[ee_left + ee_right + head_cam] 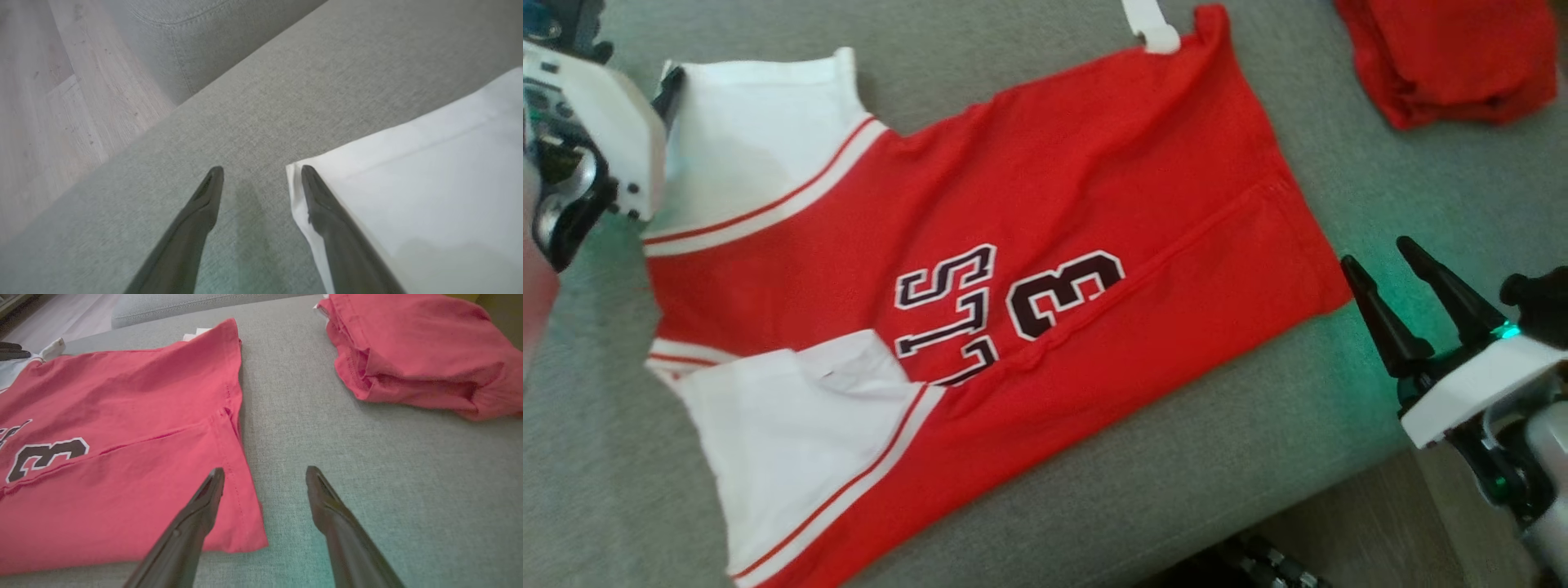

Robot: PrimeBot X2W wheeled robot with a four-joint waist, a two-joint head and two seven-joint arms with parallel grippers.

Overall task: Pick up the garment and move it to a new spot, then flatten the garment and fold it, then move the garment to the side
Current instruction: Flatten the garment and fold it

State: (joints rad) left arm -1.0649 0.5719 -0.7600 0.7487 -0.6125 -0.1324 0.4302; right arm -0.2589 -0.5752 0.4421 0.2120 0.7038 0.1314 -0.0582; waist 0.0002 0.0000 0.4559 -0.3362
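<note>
The red-and-white numbered jersey (1029,204) lies flat on grey woven upholstery (1258,425). The left gripper (261,169) is spread at a sleeve corner, and the right gripper (1374,251) is spread beside the hem.

Bare cushion (1339,163) strip btwn jersey (1045,204) & folded red pile (1445,57) — free lane; pile blocks far-right corner.

Grey sofa cushion (1258,457), red-and-white jersey (1013,204) spread flat, folded red garment (1454,57) near.

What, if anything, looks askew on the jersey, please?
The jersey lies slanted on the cushion; a long crease runs lengthwise past the 3, cutting off the lettering, so it isn't fully flat.
</note>
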